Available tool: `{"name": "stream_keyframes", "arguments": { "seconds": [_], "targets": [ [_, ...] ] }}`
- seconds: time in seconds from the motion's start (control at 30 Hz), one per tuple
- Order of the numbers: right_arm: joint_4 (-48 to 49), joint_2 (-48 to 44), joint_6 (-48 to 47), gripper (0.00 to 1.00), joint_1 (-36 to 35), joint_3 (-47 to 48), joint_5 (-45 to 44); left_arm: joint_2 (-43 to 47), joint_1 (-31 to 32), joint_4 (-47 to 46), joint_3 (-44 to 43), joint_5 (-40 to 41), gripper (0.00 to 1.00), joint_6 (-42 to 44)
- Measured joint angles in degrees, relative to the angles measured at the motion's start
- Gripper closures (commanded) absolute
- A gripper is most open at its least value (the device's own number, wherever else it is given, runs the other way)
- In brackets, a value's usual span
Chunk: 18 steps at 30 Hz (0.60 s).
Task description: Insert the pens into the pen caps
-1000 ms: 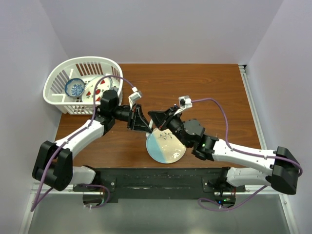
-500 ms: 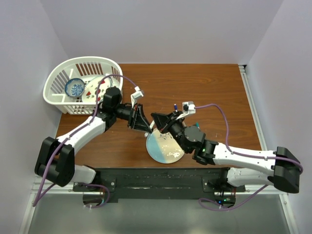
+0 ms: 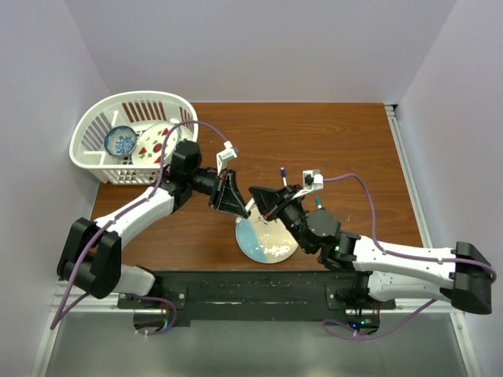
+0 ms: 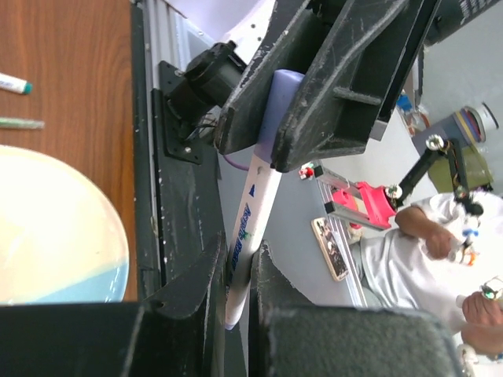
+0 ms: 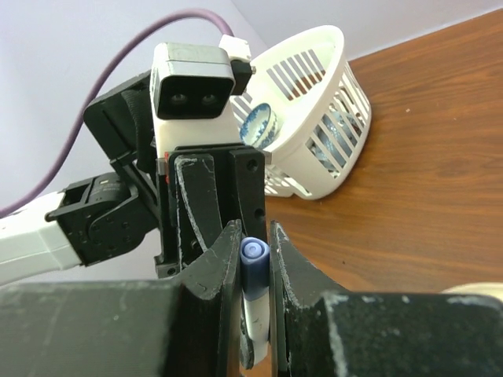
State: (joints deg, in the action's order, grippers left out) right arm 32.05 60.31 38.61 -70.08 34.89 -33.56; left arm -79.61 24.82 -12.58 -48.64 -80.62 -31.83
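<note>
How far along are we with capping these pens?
Done: the blue-capped and teal-capped pens on the table. In hand: the left end effector grips a white pen, its end meeting the purple cap in the right end effector. Left: seating it, then likely the thin grey pen on the table.

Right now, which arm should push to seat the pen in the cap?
Left, probably: the left gripper clamps the pen by its barrel, in line with the cap that the right gripper holds, so it can push straight in while the right braces.

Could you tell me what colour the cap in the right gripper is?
The cap is lavender, a bluish purple, clearest in the left wrist view.
</note>
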Motion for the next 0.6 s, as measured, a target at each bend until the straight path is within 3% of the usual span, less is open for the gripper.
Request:
{"name": "stream_keyframes", "arguments": {
  "seconds": [0.1, 0.13, 0.27, 0.43, 0.6],
  "targets": [
    [-8.28, -3.02, -0.57, 0.75, -2.21, 3.3, -3.23, 0.74, 1.27, -3.56, 0.0, 0.02, 1.0, -1.66],
    [-11.47, -3.61, -0.83, 0.63, -2.95, 5.07, -4.44, 1.27, 1.4, -5.31, 0.02, 0.13, 1.0, -2.25],
    [-23.34, -5.51, -1.25, 0.46, -7.74, 10.16, -4.39, 5.11, 1.36, -12.72, 1.07, 6.86, 1.0, -4.57],
    [-30.84, -7.19, -1.16, 0.37, -14.97, 10.54, 1.75, 6.56, -1.9, -14.21, 2.51, 26.25, 1.0, -4.9],
    [-33.0, -11.93, -1.68, 0.36, -14.6, 10.54, 0.98, 9.07, -1.95, -12.04, 4.48, 32.0, 1.0, -4.57]
  ]
}}
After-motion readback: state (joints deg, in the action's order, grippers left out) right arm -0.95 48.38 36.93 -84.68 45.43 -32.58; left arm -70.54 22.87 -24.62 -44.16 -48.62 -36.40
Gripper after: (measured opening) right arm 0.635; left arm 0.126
